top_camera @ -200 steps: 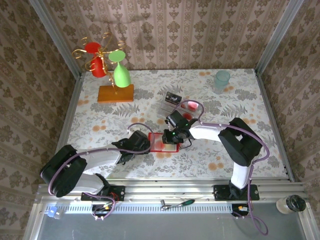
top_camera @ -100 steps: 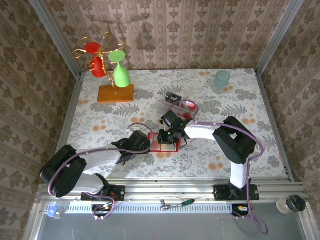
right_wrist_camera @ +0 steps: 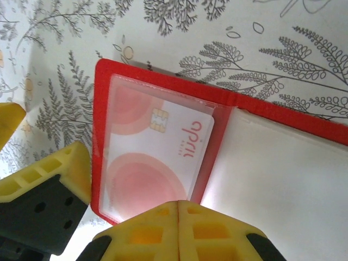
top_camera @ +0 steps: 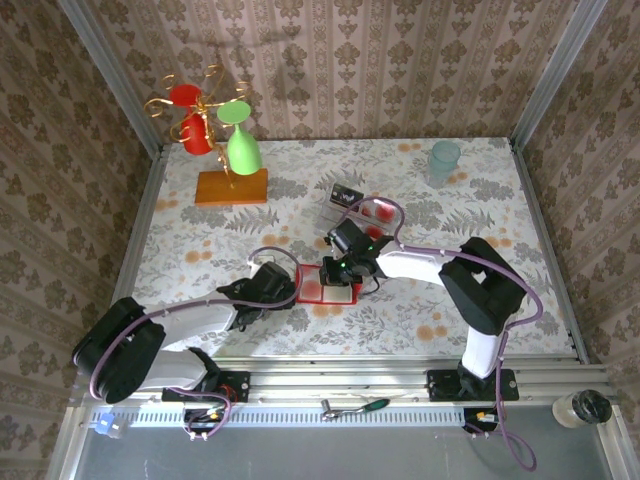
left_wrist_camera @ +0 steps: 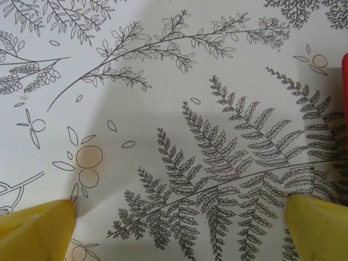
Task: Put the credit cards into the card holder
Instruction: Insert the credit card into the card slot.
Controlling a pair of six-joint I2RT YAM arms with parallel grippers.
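The red card holder point(right_wrist_camera: 217, 106) lies open on the table, also seen from above as the red card holder point(top_camera: 318, 289). A whitish credit card point(right_wrist_camera: 163, 147) with red round blotches sits behind the clear film of its left pocket, its right end near the fold. My right gripper point(right_wrist_camera: 178, 204) is shut with nothing between its fingers, its tips at the holder's near edge. My left gripper point(left_wrist_camera: 176, 234) hovers open over bare cloth just left of the holder; its yellow fingertips point(left_wrist_camera: 35, 231) stand far apart. A black card point(top_camera: 346, 194) lies farther back.
A mug tree point(top_camera: 212, 125) with red and green cups stands on a wooden base at the back left. A translucent cup point(top_camera: 444, 160) stands at the back right. The patterned walls close in on three sides. A ratchet tool point(top_camera: 352, 407) lies on the front rail.
My right gripper slid left over the holder, then came back slightly right, staying shut. The left arm shifted a little left and stayed open.
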